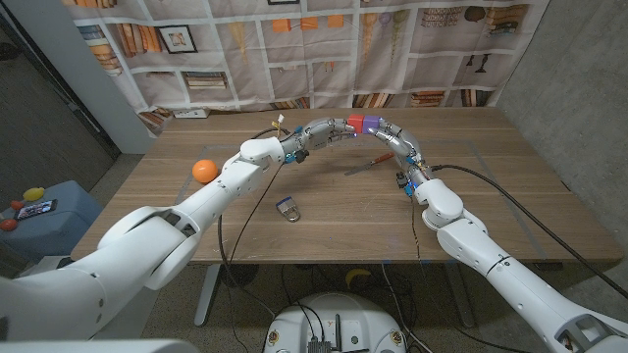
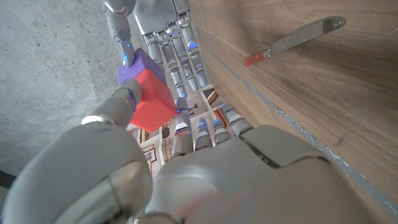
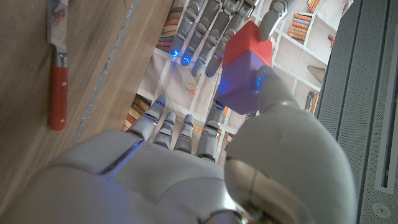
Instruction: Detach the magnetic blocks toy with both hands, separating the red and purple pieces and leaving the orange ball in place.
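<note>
Wooden table (image 1: pixel 471 196), both hands raised over it, red and purple blocks joined between them.

Nearest the robot, a small metal clip-like object (image 1: pixel 287 210) lies on the boards; farther out and to the left the orange ball (image 1: pixel 204 170) rests alone, well apart from the hands. Beyond, a red-handled knife (image 1: pixel 371 161) lies below the lifted pair. The left hand (image 1: pixel 316 133) pinches the red block (image 1: pixel 352 123), the right hand (image 1: pixel 391 134) pinches the purple block (image 1: pixel 369 124), faces touching. I'd say both grips are set and the pull comes next: hands drawn straight apart, grips firm against the magnet, ball left alone.
</note>
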